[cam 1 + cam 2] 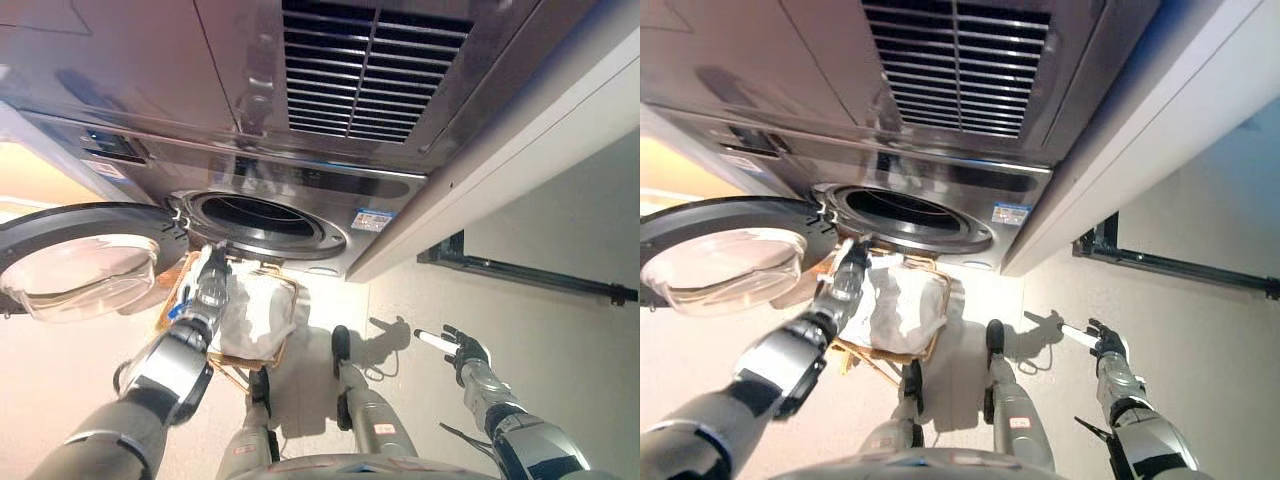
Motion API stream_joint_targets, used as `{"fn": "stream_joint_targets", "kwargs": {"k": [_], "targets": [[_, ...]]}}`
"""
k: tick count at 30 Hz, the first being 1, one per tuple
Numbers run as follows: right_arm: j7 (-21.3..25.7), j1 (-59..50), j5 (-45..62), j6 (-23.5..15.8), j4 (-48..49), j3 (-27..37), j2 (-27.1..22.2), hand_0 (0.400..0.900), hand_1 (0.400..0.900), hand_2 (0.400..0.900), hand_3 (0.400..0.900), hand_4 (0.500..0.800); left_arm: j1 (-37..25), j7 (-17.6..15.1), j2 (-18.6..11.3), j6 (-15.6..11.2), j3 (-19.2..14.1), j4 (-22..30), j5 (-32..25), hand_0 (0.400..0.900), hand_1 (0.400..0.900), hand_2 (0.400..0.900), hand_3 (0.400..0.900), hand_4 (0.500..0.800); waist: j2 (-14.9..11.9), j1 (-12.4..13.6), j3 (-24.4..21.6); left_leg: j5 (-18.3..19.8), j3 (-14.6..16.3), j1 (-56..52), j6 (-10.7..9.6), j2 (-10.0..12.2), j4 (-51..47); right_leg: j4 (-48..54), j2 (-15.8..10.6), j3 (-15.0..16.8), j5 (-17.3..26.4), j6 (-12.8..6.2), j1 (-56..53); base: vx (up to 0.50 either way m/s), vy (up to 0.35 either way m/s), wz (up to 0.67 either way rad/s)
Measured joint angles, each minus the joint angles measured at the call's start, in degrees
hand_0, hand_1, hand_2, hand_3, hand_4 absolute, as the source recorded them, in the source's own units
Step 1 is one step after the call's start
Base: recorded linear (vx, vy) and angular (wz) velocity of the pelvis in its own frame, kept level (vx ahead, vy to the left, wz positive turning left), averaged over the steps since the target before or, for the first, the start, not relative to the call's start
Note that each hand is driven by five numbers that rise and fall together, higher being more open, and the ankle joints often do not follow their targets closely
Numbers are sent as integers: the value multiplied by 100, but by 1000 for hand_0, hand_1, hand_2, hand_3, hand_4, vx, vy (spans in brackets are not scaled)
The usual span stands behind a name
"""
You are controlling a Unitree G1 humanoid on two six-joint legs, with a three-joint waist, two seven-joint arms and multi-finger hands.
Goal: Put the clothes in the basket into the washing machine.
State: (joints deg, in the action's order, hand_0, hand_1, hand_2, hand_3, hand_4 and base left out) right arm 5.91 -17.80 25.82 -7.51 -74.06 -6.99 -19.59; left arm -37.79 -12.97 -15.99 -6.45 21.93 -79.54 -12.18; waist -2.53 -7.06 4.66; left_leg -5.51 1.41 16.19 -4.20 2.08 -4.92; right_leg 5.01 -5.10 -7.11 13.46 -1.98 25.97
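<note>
Your way into the washing machine's round opening [262, 222] is unblocked: the door [80, 255] is swung fully aside to your left, its glass bowl standing clear of the mouth. Just below the opening sits the basket [283, 350], heaped with pale clothes [258, 312], and your left hand [212, 272] is over it, close under the rim. To your right, the right hand [462, 349] hangs over bare floor [420, 300] beside the white wall [560, 215].
</note>
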Motion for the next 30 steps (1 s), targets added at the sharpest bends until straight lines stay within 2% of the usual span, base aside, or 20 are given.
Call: {"fn": "stream_joint_targets", "kwargs": {"k": [2, 5, 8, 11, 13, 19, 25, 30], "targets": [[-39, -12, -35, 0, 8, 23, -5, 900, 900, 900, 900, 800, 645, 115, 20, -24, -133, 33, 49, 900, 900, 900, 900, 800, 46, 111, -17, 25, -11, -110, -7, 17, 0, 0, -2, -38, -40, -2, -129, 42, 2, 12], [-154, 111, -84, 23, 4, 196, -9, 900, 900, 900, 900, 800, 1459, 290, 176, 6, -591, 21, 81, 900, 900, 900, 900, 800, 137, 215, -47, 73, -39, -404, 1, 62, 0, 3, 14, -138, -119, -28, -468, 39, -14, 17], [-281, 456, -152, -9, 55, 341, -2, 900, 900, 900, 900, 800, 2347, 509, 242, -145, -1082, 398, -222, 900, 900, 900, 900, 800, 226, 387, -146, 135, -177, -674, 43, 68, -1, 4, -12, -281, -231, -52, -821, 37, -27, 31], [-400, 912, -153, -16, 101, 483, 60, 900, 900, 900, 900, 800, 2991, 643, 341, -365, -1199, 516, -418, 900, 900, 900, 900, 800, 355, 561, -333, 177, -347, -883, 56, 65, -1, 5, -33, -448, -323, -78, -1131, 19, -20, 28], [-493, 1248, -153, -30, 98, 484, 106, 900, 900, 900, 900, 800, 3317, 730, 391, -384, -1324, 536, -456, 900, 900, 900, 900, 800, 432, 614, -423, 207, -437, -1062, 63, 68, -2, 7, -40, -511, -377, -93, -1350, 14, -19, 21], [-580, 1749, -308, -15, 92, 466, 245, 900, 900, 900, 900, 800, 3674, 922, 469, -384, -1371, 500, -432, 900, 900, 900, 900, 800, 468, 665, -667, 231, -564, -1417, 70, 76, -3, 12, -79, -636, -454, -84, -1781, -6, 4, 14], [-688, 2217, -742, 9, 67, 354, 453, 900, 900, 900, 900, 800, 3934, 1171, 711, -378, -1264, 298, -5, 900, 900, 900, 900, 800, 445, 669, -1102, 276, -587, -1661, 87, 63, -29, 31, -112, -721, -517, -71, -2057, -2, 16, 11], [-799, 2429, -932, 30, 44, 92, 539, 900, 900, 900, 900, 800, 4113, 1298, 748, -375, -1238, 202, 133, 900, 900, 900, 900, 800, 475, 694, -1131, 282, -646, -1794, 78, 81, -29, 31, -110, -780, -520, -73, -2225, -16, 12, 11]]}}
